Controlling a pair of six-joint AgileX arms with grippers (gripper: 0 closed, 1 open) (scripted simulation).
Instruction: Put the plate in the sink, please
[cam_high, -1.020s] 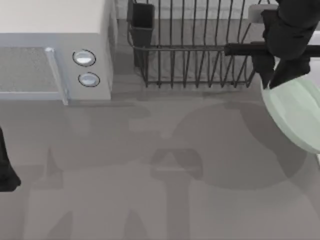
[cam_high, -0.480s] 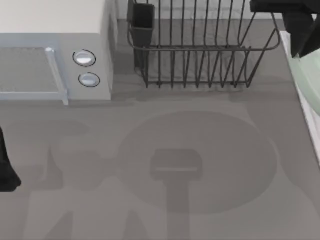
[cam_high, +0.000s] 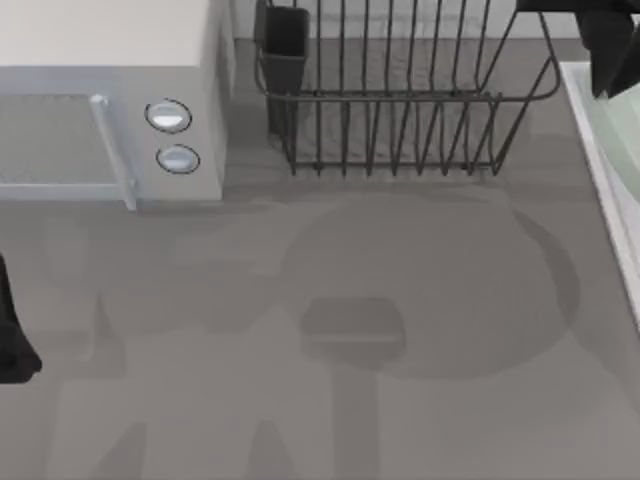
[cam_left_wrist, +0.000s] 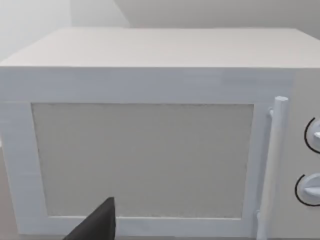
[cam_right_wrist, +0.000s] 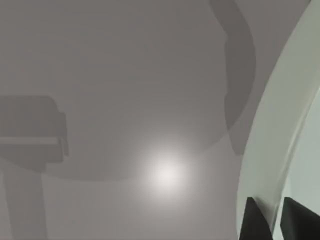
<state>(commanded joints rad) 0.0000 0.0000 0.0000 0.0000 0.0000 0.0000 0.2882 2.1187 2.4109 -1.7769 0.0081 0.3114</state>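
Note:
The pale mint-green plate (cam_high: 624, 128) hangs at the table's right edge, above the sink (cam_high: 607, 195), whose pale raised rim runs along that edge. My right gripper (cam_high: 605, 86) is at the back right, shut on the plate's rim. In the right wrist view the plate (cam_right_wrist: 280, 125) curves up the side, and the two dark fingers (cam_right_wrist: 254, 223) of the right gripper (cam_right_wrist: 274, 222) pinch its rim. The plate casts a big round shadow on the grey table. My left arm (cam_high: 12, 340) stays parked at the far left edge.
A white microwave (cam_high: 110, 100) with two knobs fills the back left; the left wrist view faces its door (cam_left_wrist: 145, 160). A dark wire dish rack (cam_high: 400, 90) stands at the back middle, just left of the right arm.
The right arm has carried the plate to the right and back, from over the table to over the sink edge. Its shadow moved a little to the left. The left arm has not moved.

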